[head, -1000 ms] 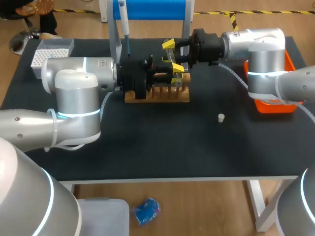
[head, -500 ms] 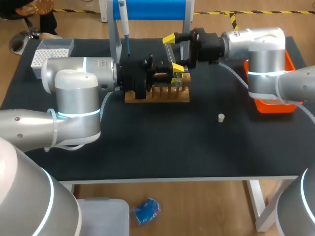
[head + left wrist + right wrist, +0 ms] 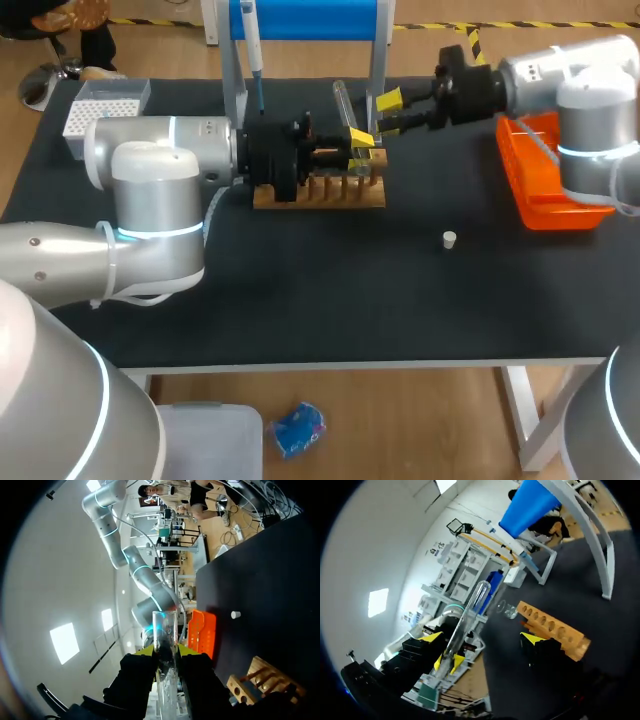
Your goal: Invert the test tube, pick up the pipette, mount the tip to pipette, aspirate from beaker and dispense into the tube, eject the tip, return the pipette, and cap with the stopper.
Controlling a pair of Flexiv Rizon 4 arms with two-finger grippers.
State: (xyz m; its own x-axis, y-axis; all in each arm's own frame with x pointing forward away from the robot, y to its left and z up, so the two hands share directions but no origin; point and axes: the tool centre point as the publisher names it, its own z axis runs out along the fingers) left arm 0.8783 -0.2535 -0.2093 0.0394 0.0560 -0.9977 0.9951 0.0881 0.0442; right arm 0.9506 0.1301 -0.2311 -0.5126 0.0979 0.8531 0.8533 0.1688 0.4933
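Left pincer (image 3: pixel 357 147) around clear test tube (image 3: pixel 342 102)

No readable text, label, number or sign is showing on the table (image 3: pixel 300 300) or on anything standing on it.

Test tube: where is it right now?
In the head view, the test tube stands in the left gripper, shut on it, over the wooden rack at the back middle of the table. The right gripper is open just right of it, not touching.
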